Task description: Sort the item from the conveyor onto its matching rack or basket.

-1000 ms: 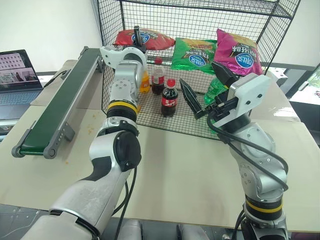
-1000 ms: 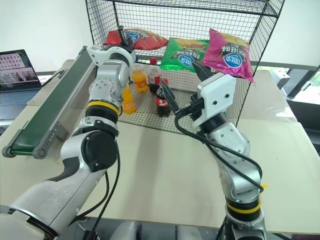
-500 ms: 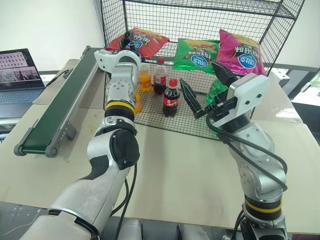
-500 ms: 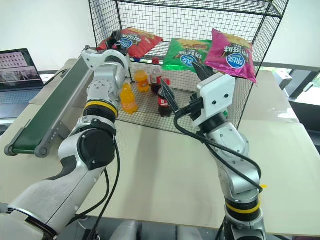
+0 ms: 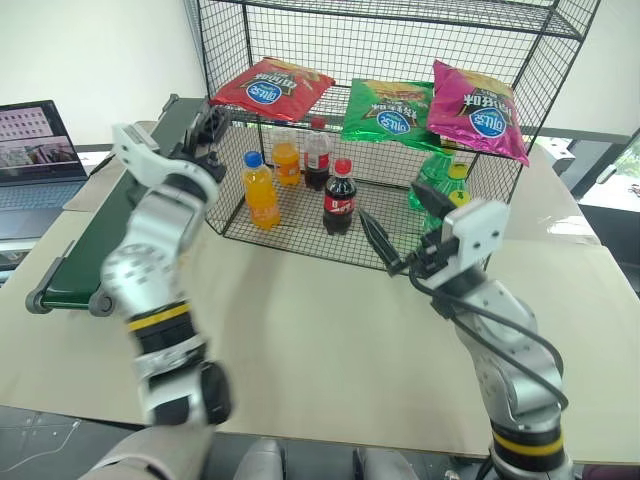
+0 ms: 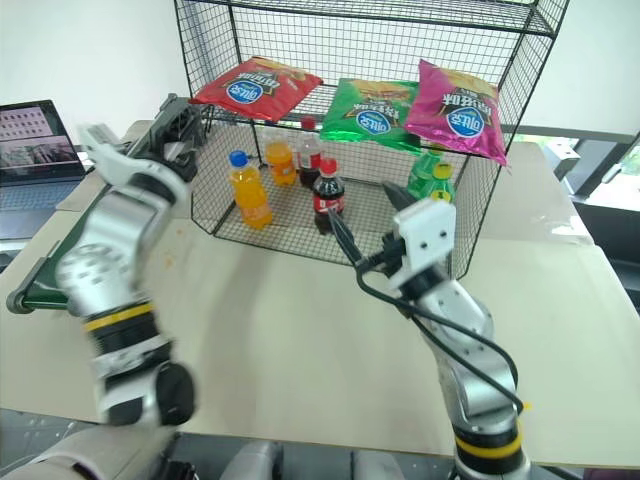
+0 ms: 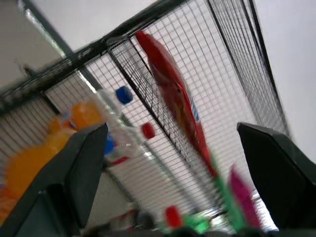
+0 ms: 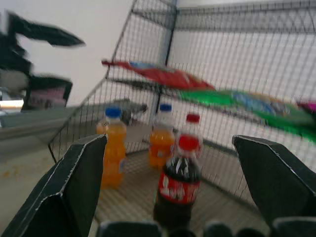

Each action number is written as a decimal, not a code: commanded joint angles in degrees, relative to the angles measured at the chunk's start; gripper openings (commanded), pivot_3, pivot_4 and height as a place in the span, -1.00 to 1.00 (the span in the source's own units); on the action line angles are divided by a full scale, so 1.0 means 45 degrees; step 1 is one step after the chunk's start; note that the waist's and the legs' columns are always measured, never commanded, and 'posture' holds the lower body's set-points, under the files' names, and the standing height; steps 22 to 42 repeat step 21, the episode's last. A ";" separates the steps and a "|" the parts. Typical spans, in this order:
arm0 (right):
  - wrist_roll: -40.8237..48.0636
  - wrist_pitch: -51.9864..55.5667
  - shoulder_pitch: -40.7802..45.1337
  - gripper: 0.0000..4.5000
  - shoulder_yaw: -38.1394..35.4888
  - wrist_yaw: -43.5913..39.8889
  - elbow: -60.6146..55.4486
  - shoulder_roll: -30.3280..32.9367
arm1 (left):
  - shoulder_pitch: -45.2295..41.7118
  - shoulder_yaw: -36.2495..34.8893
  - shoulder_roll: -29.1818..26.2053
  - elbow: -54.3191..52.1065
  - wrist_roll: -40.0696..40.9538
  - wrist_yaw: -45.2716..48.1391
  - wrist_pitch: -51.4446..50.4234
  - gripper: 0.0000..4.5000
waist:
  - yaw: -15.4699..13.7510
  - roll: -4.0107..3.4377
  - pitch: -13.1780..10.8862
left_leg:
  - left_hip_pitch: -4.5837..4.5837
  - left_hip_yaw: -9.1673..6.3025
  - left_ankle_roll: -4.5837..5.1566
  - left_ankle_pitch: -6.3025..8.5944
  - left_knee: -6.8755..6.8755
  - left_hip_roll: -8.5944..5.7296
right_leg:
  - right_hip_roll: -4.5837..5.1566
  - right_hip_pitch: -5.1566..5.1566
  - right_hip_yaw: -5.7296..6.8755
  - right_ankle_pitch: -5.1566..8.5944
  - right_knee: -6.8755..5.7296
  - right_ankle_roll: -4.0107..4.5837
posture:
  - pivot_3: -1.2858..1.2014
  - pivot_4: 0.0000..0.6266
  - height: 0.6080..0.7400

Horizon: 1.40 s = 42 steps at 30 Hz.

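Red snack bag [image 5: 271, 87] flat on rack [image 5: 400, 40]

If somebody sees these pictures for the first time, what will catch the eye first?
The tall black wire rack at the table's far side, with three bright snack bags in a row on its shelf: red bag, green bag, magenta bag. Below them stand drink bottles. The left gripper, open, hangs beside the rack.

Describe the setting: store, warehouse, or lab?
Likely a lab mock-up of retail sorting: a short conveyor and a wire rack stocked with snack bags and drink bottles sit on a table, with a laptop running beside them.
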State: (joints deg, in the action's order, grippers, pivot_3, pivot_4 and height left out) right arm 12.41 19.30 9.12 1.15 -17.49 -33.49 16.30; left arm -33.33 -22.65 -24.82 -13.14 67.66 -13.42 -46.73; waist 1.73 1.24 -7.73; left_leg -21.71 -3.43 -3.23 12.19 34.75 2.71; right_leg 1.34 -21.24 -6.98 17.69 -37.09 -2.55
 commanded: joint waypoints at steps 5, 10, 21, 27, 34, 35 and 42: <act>-0.0233 -0.0710 -0.1952 1.00 -0.0327 0.0926 0.0549 -0.1062 | 0.5881 0.4247 -0.2398 -0.1250 -0.7065 0.5048 0.3828 0.97 | -0.0060 -0.0021 -0.0033 | 0.0001 0.0007 -0.0021 -0.0010 -0.0017 0.0001 | 0.0012 0.0003 0.0018 0.0021 0.0012 0.0037 | 0.03 -0.52 1.00; -0.1090 -0.1256 -0.3074 1.00 -0.0128 0.1442 0.1168 -0.1393 | 0.6081 0.4836 -0.0954 0.0347 -0.9106 0.5519 0.5767 0.97 | -0.0167 -0.0010 -0.0030 | -0.0046 0.0016 -0.0009 -0.0017 0.0017 0.0004 | 0.0011 -0.0015 0.0009 0.0021 0.0028 0.0036 | 0.03 -0.52 1.00; -0.1677 -0.2006 -0.3559 1.00 -0.0233 0.1509 0.1405 -0.1371 | 0.5301 0.4782 0.0154 0.1804 -1.0446 0.7072 0.6759 0.97 | -0.0105 -0.0016 -0.0026 | -0.0055 0.0022 0.0030 0.0007 0.0003 0.0005 | 0.0010 -0.0020 0.0003 0.0023 0.0029 0.0030 | 0.03 -0.52 1.00; -0.1677 -0.2006 -0.3559 1.00 -0.0233 0.1509 0.1405 -0.1371 | 0.5301 0.4782 0.0154 0.1804 -1.0446 0.7072 0.6759 0.97 | -0.0105 -0.0016 -0.0026 | -0.0055 0.0022 0.0030 0.0007 0.0003 0.0005 | 0.0010 -0.0020 0.0003 0.0023 0.0029 0.0030 | 0.03 -0.52 1.00; -0.1677 -0.2006 -0.3559 1.00 -0.0233 0.1509 0.1405 -0.1371 | 0.5301 0.4782 0.0154 0.1804 -1.0446 0.7072 0.6759 0.97 | -0.0105 -0.0016 -0.0026 | -0.0055 0.0022 0.0030 0.0007 0.0003 0.0005 | 0.0010 -0.0020 0.0003 0.0023 0.0029 0.0030 | 0.03 -0.52 1.00; -0.1677 -0.2006 -0.3559 1.00 -0.0233 0.1509 0.1405 -0.1371 | 0.5301 0.4782 0.0154 0.1804 -1.0446 0.7072 0.6759 0.97 | -0.0105 -0.0016 -0.0026 | -0.0055 0.0022 0.0030 0.0007 0.0003 0.0005 | 0.0010 -0.0020 0.0003 0.0023 0.0029 0.0030 | 0.03 -0.52 1.00; -0.1677 -0.2006 -0.3559 1.00 -0.0233 0.1509 0.1405 -0.1371 | 0.5301 0.4782 0.0154 0.1804 -1.0446 0.7072 0.6759 0.97 | -0.0105 -0.0016 -0.0026 | -0.0055 0.0022 0.0030 0.0007 0.0003 0.0005 | 0.0010 -0.0020 0.0003 0.0023 0.0029 0.0030 | 0.03 -0.52 1.00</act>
